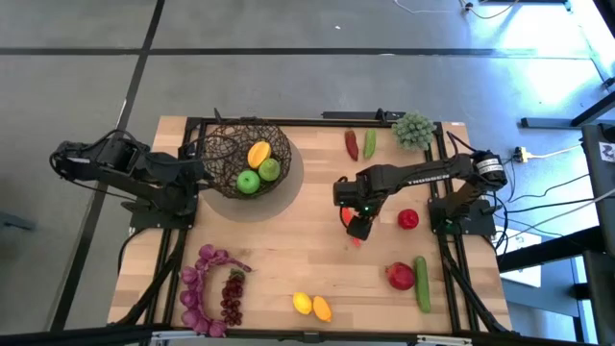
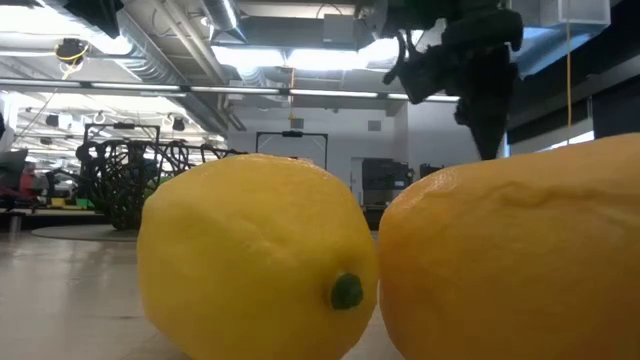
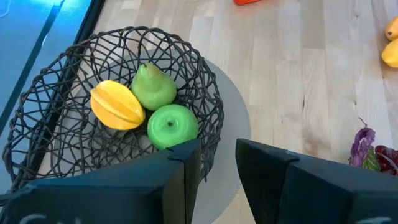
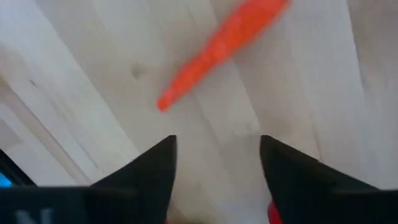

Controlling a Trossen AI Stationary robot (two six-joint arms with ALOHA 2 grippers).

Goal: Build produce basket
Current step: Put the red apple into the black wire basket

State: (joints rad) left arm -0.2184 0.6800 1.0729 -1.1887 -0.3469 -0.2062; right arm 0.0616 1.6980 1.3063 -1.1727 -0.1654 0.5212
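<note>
Right wrist view: tool point(image 4: 214, 155) spread above carrot point(image 4: 217, 53).

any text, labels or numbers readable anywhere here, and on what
Right arm, high view: pale lettering along its link, too small to read.
Produce, basket, table: no text or labels show.
Low view, room behind: no sign can be read.
Both wrist views: no text shows.

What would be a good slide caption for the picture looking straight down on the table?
Right gripper hovers open above a carrot; basket already holds three fruits.
</note>
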